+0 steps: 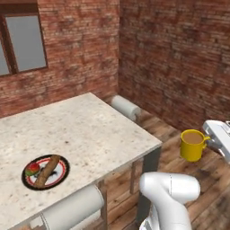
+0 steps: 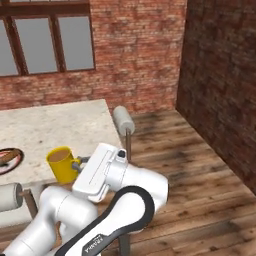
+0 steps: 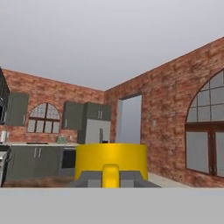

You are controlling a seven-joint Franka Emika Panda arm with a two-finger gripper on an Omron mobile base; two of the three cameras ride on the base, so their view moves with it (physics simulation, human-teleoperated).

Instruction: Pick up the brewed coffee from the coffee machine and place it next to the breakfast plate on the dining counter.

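One gripper point(image 1: 210, 140), clamped on the brewed coffee point(image 1: 192, 145) handle, hangs with the breakfast plate point(image 1: 46, 171) well beyond the mug's far side.

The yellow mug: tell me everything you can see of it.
The yellow mug is small, glossy and cylindrical, with one side handle and brown coffee nearly to the rim. It is upright, held in the air by the handle in the shut tool, off the corner of the speckled dining counter, above the wood floor. Nothing else touches it.
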